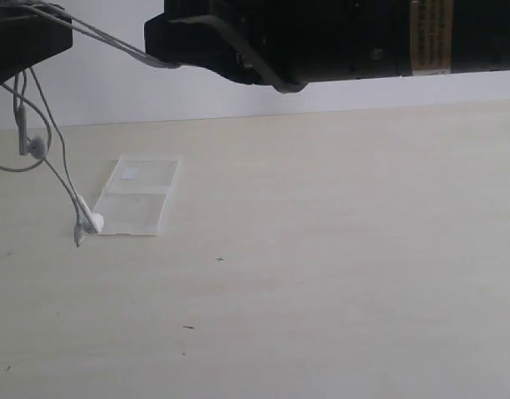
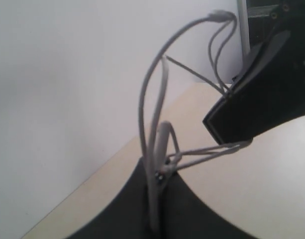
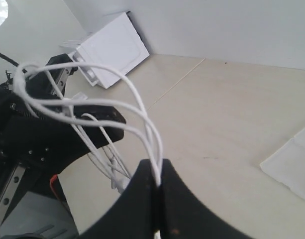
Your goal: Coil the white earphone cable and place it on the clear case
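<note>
tabletop spreads beyond clear case — earphone cable dangles at its corner.

The pale wood-grain tabletop runs back to a white wall. The clear case lies flat on it at the left, whitish label at its far end. The white earphone cable dangles 1 earbud at the case's near corner; contact unclear. Tiny dark specks dot the bare surface
</note>
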Robot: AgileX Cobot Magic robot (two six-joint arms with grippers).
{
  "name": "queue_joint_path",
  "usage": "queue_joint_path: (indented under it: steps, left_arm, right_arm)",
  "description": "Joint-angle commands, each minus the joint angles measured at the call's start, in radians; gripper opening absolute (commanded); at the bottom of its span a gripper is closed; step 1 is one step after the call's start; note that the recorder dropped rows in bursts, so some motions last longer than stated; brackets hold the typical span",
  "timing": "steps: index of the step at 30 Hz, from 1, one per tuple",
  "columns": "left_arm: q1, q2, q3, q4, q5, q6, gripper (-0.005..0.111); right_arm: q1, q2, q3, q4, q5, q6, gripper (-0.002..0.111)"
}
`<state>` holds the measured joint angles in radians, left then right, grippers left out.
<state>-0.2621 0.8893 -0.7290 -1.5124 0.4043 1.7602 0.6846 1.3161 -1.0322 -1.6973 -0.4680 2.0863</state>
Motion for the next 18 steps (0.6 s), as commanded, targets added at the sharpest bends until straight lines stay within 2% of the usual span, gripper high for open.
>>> queue_joint_path:
  steps: [1, 4, 9, 11, 13, 18]
  left_arm:
    - [0.004, -0.018, -0.007, -0.039, -0.088, -0.036, 0.000]
    - [0.004, -0.018, -0.007, -0.032, -0.088, -0.036, 0.000]
    - [0.004, -0.018, -0.007, -0.030, -0.088, -0.036, 0.000]
    - [0.004, -0.018, -0.007, -0.014, -0.088, -0.036, 0.000]
    - [0.004, -0.017, -0.007, -0.007, -0.088, -0.036, 0.000]
    - [0.004, -0.017, -0.007, -0.018, -0.104, -0.043, 0.000]
  right_arm:
    - [-0.010, 0.041, 0.020, -0.047, -0.020, -0.045, 0.000]
    - [-0.010, 0.071, 0.020, -0.047, -0.069, -0.085, 0.007]
    - [-0.010, 0.103, 0.020, -0.047, -0.084, -0.091, 0.038]
    - [-0.010, 0.105, 0.020, -0.047, -0.084, -0.106, 0.046]
    - [-0.010, 0.105, 0.020, -0.047, -0.084, -0.117, 0.050]
    - [-0.010, 0.105, 0.020, -0.047, -0.103, -0.128, 0.051]
